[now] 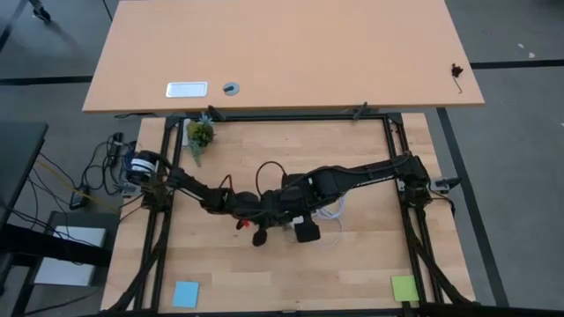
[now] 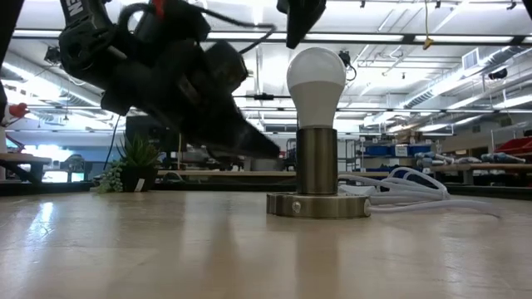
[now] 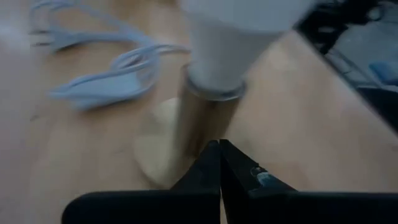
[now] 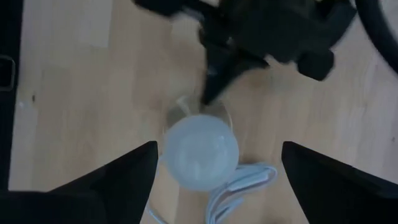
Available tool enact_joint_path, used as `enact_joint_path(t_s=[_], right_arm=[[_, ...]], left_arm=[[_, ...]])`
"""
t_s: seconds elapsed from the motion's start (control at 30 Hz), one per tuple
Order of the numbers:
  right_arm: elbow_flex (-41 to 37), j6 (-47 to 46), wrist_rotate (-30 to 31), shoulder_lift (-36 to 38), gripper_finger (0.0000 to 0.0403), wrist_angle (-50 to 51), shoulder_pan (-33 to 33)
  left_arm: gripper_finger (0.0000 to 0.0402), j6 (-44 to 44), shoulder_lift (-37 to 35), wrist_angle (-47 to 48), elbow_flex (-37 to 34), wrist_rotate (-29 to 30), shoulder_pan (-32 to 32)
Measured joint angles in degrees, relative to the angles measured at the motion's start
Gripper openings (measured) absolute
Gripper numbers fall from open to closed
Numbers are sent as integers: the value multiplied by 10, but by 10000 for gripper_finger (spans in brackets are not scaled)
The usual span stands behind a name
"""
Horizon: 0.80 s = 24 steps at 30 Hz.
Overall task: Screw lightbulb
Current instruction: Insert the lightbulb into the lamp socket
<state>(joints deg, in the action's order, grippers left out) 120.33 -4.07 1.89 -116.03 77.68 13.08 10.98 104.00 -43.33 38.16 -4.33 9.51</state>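
Observation:
The white lightbulb (image 2: 316,76) stands upright with its narrow base in a metal socket column (image 2: 317,170), which rises from a round disc (image 2: 317,205) on the table. My left gripper (image 3: 219,163) is shut and slants down toward the column from the table's left; it also shows in the low view (image 2: 268,151). My right gripper (image 4: 217,177) is open and points straight down from above the bulb (image 4: 200,152), with its fingers wide apart on either side. In the low view one right finger (image 2: 303,21) shows above the bulb. In the high view both arms cover the bulb. My left gripper's shut fingertips (image 3: 217,149) stand just left of the socket column (image 3: 198,127), at about its middle, slanting down from the table's left. I cannot tell whether they touch it.
A coiled white cable (image 2: 416,187) lies beside the socket, toward the right edge. A small potted plant (image 1: 199,135) stands at the far left. A blue note (image 1: 185,293) and a green note (image 1: 404,288) lie near the front edge.

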Motion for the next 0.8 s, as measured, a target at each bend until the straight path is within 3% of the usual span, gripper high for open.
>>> enact_joint_path(t_s=[0.3,0.8], right_arm=[[-8,53,0,0,337,9,1],[-30,141,-35,-1,336,8,-28]], left_arm=[[0,2,62,39,46,27,7],[0,-5,60,68,47,57,-1]])
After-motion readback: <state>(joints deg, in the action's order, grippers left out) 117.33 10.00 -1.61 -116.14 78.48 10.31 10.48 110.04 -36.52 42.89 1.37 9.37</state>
